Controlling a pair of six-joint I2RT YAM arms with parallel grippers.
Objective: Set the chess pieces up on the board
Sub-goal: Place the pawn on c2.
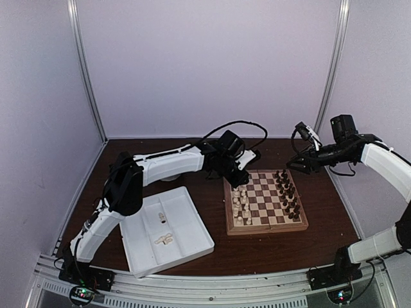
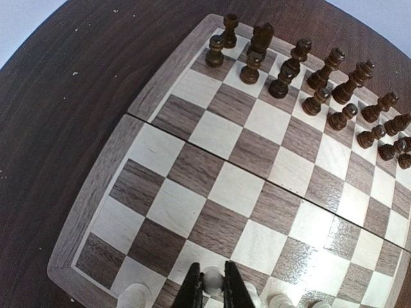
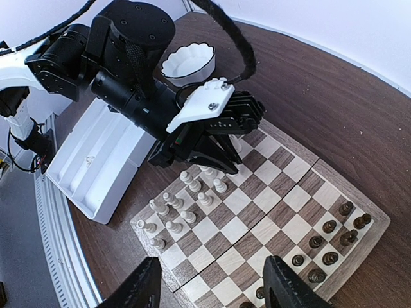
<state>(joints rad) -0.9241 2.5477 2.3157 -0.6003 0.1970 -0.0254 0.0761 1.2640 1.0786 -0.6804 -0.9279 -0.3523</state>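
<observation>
Placing step, cream side. The left gripper (image 2: 209, 292) is pinched narrow on a cream piece (image 2: 212, 278), low over the board (image 2: 96, 192) edge nearest it, with other cream men just beside its fingers. The dark set (image 2: 289, 70) stands in two rows at the far side from that hand. The right gripper (image 3: 218, 289) hangs wide and empty above the dark end. My judgement of the next move: seat the piece upright and release without clipping its neighbours. A few cream pieces (image 1: 164, 239) lie in the white tray (image 1: 192, 240), well to the left of the left hand. Dark wood table (image 2: 58, 96), pale walls (image 1: 205, 64).
</observation>
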